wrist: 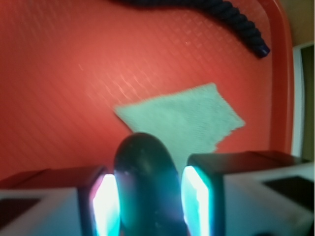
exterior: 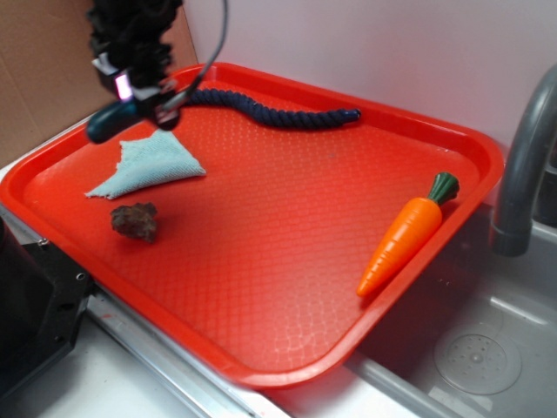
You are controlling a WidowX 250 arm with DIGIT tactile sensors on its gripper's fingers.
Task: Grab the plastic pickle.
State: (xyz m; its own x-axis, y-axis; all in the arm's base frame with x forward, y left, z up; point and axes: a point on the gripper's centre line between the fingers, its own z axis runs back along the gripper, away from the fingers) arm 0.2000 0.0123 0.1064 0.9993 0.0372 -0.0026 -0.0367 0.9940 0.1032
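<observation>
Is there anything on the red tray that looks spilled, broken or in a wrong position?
Nothing stands out. The carrot, blue rope, cloth and brown lump lie intact on the tray. The gripper holds the plastic pickle above the cloth.

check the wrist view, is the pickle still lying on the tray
No, the plastic pickle sits clamped between the claw fingers, lifted above the light blue cloth.

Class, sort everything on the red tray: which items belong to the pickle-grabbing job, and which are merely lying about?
Job: plastic pickle, the hand shut on it.
Lying about: blue rope, teal cloth, brown rock, toy carrot.
</observation>
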